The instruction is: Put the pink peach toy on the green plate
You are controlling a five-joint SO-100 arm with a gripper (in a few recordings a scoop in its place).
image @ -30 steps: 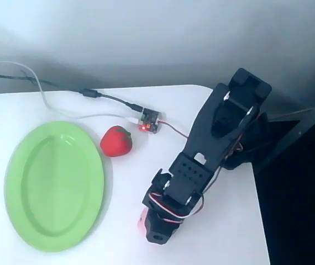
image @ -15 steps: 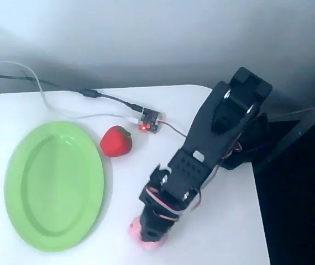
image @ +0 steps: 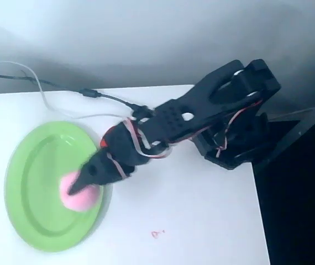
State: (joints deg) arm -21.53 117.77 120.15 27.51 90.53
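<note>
The pink peach toy is over the right part of the green plate, just inside its rim. My black gripper reaches in from the right and is shut on the peach's upper side, and its dark fingertips cover part of the toy. I cannot tell whether the peach touches the plate or hangs above it. The plate lies flat on the white table at the left.
A sliver of the red strawberry toy peeks out from under my arm beside the plate's upper right rim. Cables run along the table's back left. A small red mark is on the table at the front. The table's right edge drops off.
My arm has swung left from the table's front middle to the plate, carrying the pink peach toy with it. The strawberry is now mostly covered by the arm.
</note>
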